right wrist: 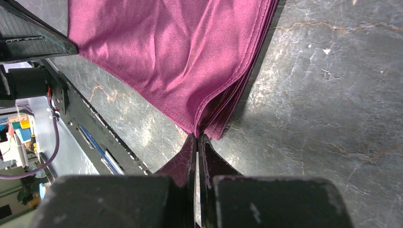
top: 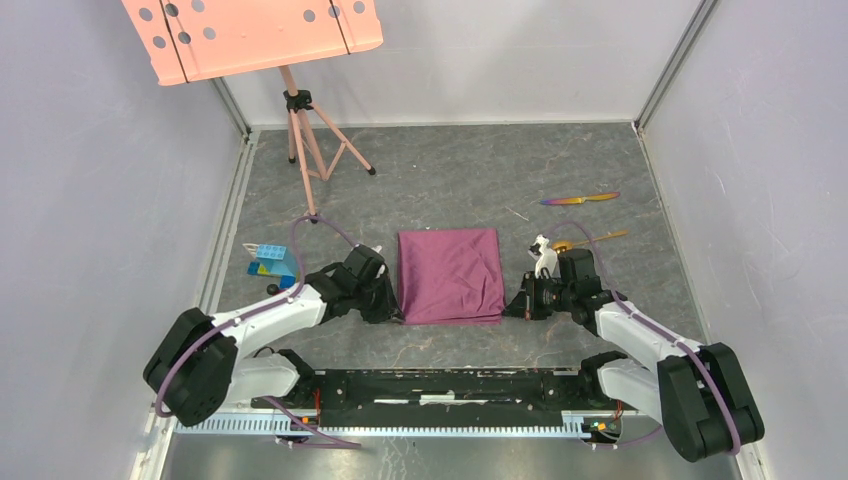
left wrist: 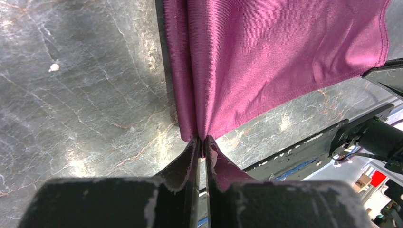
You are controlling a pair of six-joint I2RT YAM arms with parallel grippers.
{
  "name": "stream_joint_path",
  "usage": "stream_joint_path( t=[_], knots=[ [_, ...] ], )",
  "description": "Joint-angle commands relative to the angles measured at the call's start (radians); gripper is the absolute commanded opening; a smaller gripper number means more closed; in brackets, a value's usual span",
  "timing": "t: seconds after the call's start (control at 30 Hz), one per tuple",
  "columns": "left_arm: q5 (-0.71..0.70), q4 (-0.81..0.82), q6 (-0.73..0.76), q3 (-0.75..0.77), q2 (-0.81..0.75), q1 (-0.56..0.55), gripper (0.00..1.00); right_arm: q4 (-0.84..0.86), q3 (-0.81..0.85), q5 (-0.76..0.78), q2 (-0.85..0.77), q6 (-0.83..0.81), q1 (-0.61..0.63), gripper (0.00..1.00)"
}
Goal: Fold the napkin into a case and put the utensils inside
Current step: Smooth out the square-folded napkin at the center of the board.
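**Napkin part-folded, utensils not in**

My left end effector (left wrist: 200,142) and right end effector (right wrist: 197,138) are clamped on the napkin's (top: 450,275) 7 and 5 o'clock corners. It lies layered mid-surface (top: 450,170). The knife (top: 580,199) and spoon (top: 590,240) sit at its 2 o'clock. Case and insertion remain.

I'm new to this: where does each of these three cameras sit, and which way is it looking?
Top: above and behind the arms, looking down on the table and napkin; both arms show.
Left wrist: on the left arm, looking along the left end effector, shut on a napkin corner.
Right wrist: on the right arm, looking along the right end effector, shut on another corner.
Shared: both wrist views show the same napkin.
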Motion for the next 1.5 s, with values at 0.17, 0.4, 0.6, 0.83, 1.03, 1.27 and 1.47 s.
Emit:
stream_joint_path(
  t=[0.17,0.4,0.6,0.83,1.03,1.27,1.47],
  knots=[
    [-0.031,-0.026,0.044,-0.002,-0.029,0.015,0.13,0.075,-0.006,-0.039,0.002,0.014,0.0,0.0],
    [0.0,0.024,0.036,-0.034,0.018,0.015,0.13,0.108,-0.041,-0.027,0.017,0.006,0.003,0.03],
    [0.024,-0.066,0.055,0.011,-0.045,0.015,0.32,-0.15,0.127,0.132,-0.052,-0.165,0.005,0.42],
    [0.047,-0.136,0.065,0.116,-0.134,0.016,0.38,0.15,0.176,-0.017,0.037,-0.007,0.06,0.68],
    [0.128,0.095,0.009,0.073,-0.011,0.017,0.24,0.488,0.285,0.015,0.308,0.203,0.226,0.61],
    [0.075,0.17,0.021,-0.016,0.083,0.032,0.18,0.857,0.44,-0.037,0.659,0.453,0.342,0.41],
    [0.028,0.165,0.019,-0.113,0.034,0.045,0.16,0.953,0.539,-0.044,0.819,0.511,0.415,0.45]
  ],
)
